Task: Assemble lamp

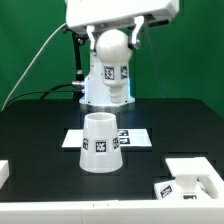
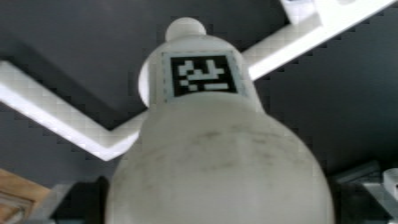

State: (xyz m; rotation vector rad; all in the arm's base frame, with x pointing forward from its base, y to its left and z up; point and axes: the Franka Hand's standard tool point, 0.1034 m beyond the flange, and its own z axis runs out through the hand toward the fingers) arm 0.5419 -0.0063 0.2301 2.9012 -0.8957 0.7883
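Gripper (image 1: 111, 38) clamped on the smooth ball-headed bulb (image 1: 110, 52), far centre; I see the matte cone shade (image 1: 102, 143) nearer, squarish base block (image 1: 186, 186) near, the exterior view's right.

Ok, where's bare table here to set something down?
Bare black table lies on the exterior view's left of the shade, and between shade and base block. Crowded: the centre, with the shade before the marker board and the bulb held up behind.
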